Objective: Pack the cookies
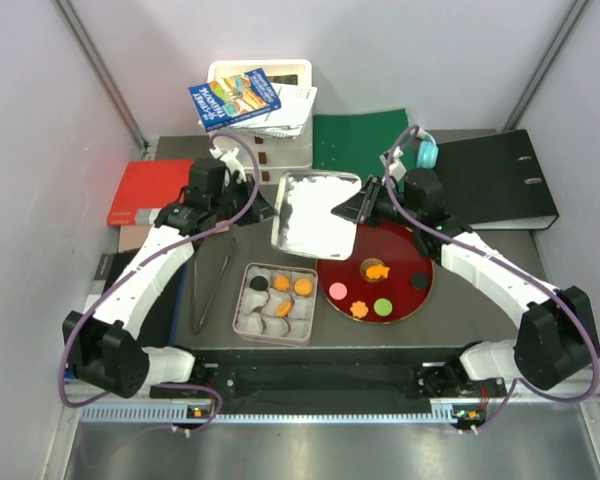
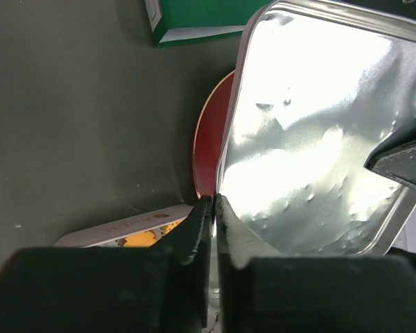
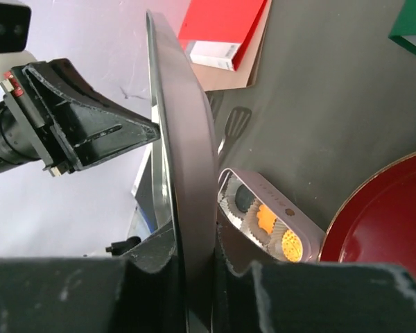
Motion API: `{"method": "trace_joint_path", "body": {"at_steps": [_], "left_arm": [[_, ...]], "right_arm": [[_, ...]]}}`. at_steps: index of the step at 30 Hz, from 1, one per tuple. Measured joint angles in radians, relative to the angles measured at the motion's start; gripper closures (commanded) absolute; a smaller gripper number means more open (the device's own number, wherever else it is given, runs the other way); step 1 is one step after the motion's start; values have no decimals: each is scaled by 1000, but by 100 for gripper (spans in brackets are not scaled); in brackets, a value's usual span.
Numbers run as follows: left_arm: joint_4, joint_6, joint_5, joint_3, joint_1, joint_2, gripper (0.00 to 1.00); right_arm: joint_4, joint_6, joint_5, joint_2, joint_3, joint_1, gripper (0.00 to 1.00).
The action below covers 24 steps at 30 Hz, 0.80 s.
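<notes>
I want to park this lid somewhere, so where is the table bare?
Bare table right of the red plate, in front of the black binder, though the right arm spans it. Crowded in the middle: tin, tongs, plate.

The top external camera sits high above and behind the arm bases, tilted down and forward, far enough back to take in the whole dark table (image 1: 420, 335). The left wrist camera rides just behind the left gripper (image 2: 213, 201), very near the shiny rectangular metal tin lid (image 2: 312, 125), and faces its inner side. The right wrist camera, behind the right gripper (image 3: 193, 250), sees that lid edge-on and looks across toward the other arm. All three views share the lid, the round dark-red plate (image 1: 400, 262) and the pale rounded cookie tin (image 1: 277, 338).
</notes>
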<state>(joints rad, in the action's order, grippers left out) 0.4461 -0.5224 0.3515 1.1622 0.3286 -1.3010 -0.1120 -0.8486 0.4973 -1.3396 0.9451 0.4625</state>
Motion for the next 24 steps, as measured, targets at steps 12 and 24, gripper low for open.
{"method": "trace_joint_path", "body": {"at_steps": [12,24], "left_arm": [[57,-12,-258,71,2,8,1],[169,-190,-230,208,1,5,1]], "right_arm": [[351,298,-174,156,109,28,100],[323,1166,-1239,96,200,532,100]]}}
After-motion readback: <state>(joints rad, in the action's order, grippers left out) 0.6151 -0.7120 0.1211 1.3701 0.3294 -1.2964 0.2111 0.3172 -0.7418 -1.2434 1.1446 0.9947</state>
